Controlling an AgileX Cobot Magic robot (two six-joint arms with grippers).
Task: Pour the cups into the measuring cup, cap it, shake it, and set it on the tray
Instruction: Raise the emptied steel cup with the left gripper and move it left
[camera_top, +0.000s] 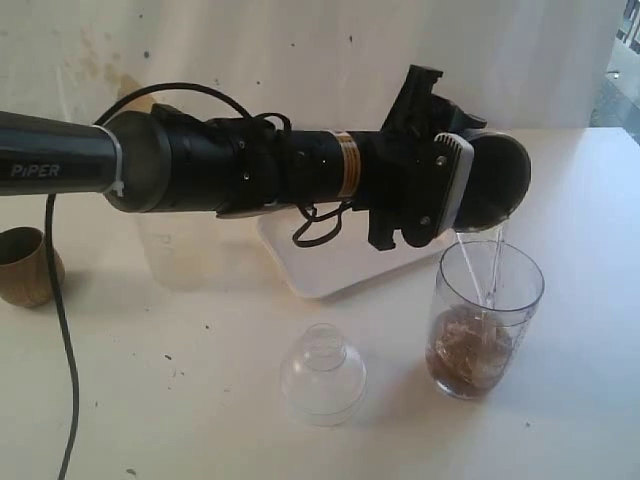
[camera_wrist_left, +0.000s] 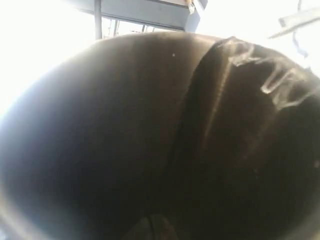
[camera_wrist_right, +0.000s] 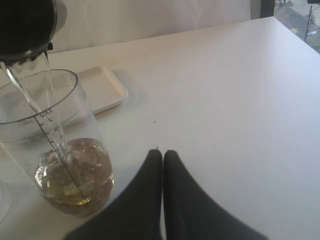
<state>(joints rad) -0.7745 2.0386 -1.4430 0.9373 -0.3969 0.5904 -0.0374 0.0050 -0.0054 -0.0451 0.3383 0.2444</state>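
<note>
Standing on the table (camera_top: 580, 200) near the tray (camera_top: 330, 268), the measuring cup (camera_top: 487, 325) — part-filled with brownish liquid — receives a clear stream from the tilted steel tumbler (camera_top: 497, 180) clamped in the left gripper (camera_top: 462, 190), while the right gripper (camera_wrist_right: 162, 156), fingers pressed together, is just beside it.

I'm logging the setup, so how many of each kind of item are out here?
Pouring cups: 3 (brown cup, steel tumbler, frosted cup, only faintly seen)
Measuring cup: 1
Domed lid: 1
Tray: 1
Total: 6
</note>
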